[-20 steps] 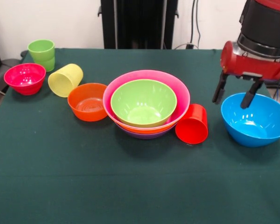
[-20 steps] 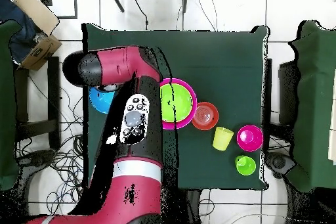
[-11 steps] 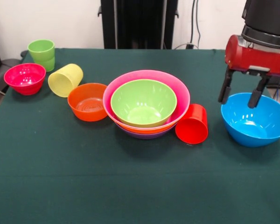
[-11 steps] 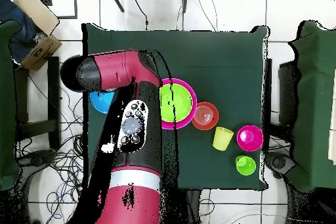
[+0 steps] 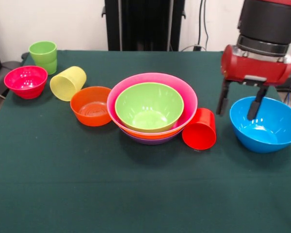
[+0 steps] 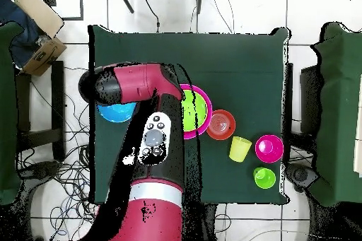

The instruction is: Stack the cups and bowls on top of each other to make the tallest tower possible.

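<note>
My gripper (image 5: 238, 107) hangs open over the left rim of the blue bowl (image 5: 271, 128). One finger (image 5: 222, 102) is outside the bowl and the other is above it. The tower (image 5: 184, 99) stands mid-table, its rims showing purple, orange and pink, with the lime-green bowl (image 5: 149, 107) innermost. A red cup (image 5: 200, 128) lies on its side against the tower's right. A small orange bowl (image 5: 91, 106) touches its left. Further left are a tipped yellow cup (image 5: 68, 83), a magenta bowl (image 5: 25, 81) and an upright green cup (image 5: 43, 56). In the overhead view the arm (image 6: 152, 139) hides the gripper and part of the tower (image 6: 200, 111).
The green tablecloth (image 5: 136, 194) covers the table to its edges. A black stand (image 5: 144, 24) rises behind the far edge. A cardboard box (image 6: 39, 33) and chairs flank the table in the overhead view.
The gripper has barely moved. It stays open. No cup or bowl has moved.
</note>
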You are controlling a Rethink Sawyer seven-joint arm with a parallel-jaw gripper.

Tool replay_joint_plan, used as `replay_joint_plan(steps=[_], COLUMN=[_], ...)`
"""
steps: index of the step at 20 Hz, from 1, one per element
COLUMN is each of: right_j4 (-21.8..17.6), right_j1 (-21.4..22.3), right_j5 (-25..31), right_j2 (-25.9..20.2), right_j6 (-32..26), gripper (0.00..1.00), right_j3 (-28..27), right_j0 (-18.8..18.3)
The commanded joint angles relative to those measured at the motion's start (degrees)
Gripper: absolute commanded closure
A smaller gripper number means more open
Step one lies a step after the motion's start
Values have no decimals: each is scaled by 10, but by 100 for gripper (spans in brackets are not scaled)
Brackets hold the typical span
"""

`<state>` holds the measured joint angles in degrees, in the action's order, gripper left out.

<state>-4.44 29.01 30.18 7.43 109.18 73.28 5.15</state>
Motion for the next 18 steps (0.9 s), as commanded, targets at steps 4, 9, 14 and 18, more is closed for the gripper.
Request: replay_joint_plan(steps=[4,9,14,18], right_j4=[-32,-24,-20,-13], right_j1=[-15,-15,-24,-26], right_j5=[-45,-53,-51,-31], right_j2=[-66,-58,-37,-28], right_j6=[1,26,50,59], gripper=[0,0,0,0], right_j3=[74,79,68,58], right_j0=[-31,-29,-8,1])
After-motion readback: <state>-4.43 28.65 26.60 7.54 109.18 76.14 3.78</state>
